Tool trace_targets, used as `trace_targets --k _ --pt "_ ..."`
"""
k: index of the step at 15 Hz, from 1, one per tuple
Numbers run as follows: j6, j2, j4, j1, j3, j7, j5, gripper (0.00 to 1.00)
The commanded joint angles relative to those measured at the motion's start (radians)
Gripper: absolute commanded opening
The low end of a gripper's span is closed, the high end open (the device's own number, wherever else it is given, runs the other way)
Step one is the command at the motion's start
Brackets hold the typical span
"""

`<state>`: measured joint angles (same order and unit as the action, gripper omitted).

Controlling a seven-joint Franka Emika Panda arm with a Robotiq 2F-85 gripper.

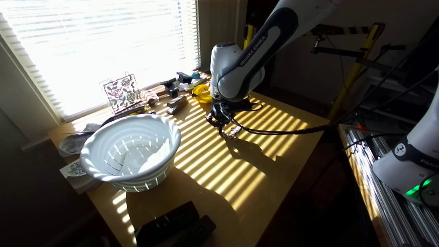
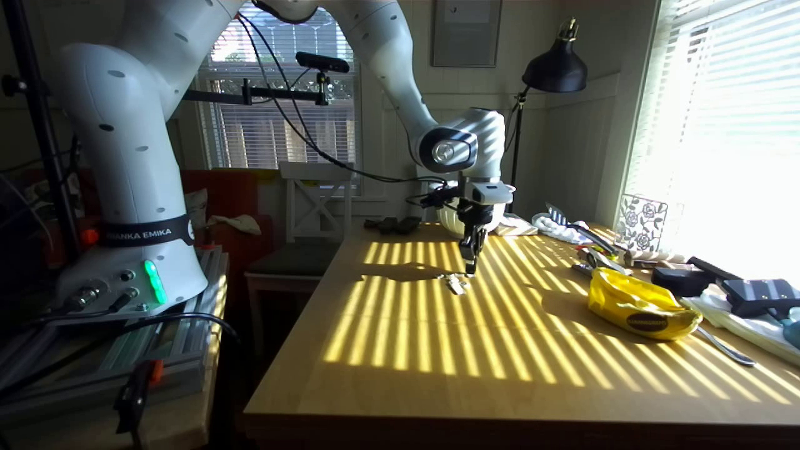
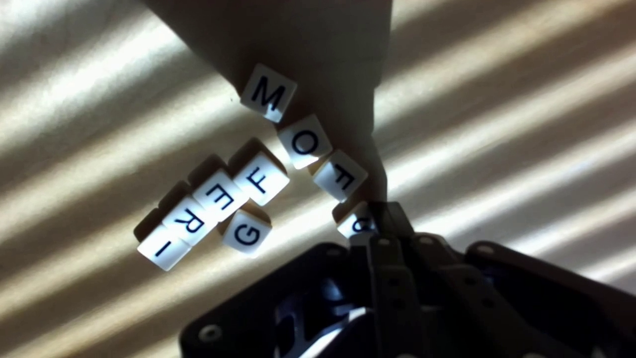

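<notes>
Several white letter tiles lie on the wooden table [image 2: 400,344], showing as a small pale cluster in both exterior views [image 1: 235,131] [image 2: 455,284]. In the wrist view, tiles M [image 3: 269,92], O [image 3: 304,141] and F [image 3: 340,175] form a loose diagonal line. Tiles F [image 3: 261,179], E [image 3: 220,196], R [image 3: 190,221] and I [image 3: 164,248] touch in a row, with G [image 3: 247,231] beside them. My gripper [image 3: 392,219] points down with its fingertips together and nothing visible between them. Its tips are against or just over a partly hidden tile [image 3: 358,221]; contact is unclear.
A white slotted basket [image 1: 147,180] stands on the table, with dark remotes [image 1: 168,223] near it. A yellow banana-shaped pouch [image 2: 637,306], a floral panel [image 1: 121,91] and dark tools [image 1: 176,104] lie along the window side. Black cables [image 1: 291,132] hang from the wrist.
</notes>
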<state>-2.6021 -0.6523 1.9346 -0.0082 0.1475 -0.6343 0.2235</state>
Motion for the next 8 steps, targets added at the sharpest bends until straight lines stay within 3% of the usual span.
trace_targets --k 1,8 --pt "-0.003 -0.028 -0.023 -0.012 -0.001 -0.004 0.025 0.00" --pt "-0.007 -0.012 0.004 -0.037 0.022 -0.004 0.024 0.00"
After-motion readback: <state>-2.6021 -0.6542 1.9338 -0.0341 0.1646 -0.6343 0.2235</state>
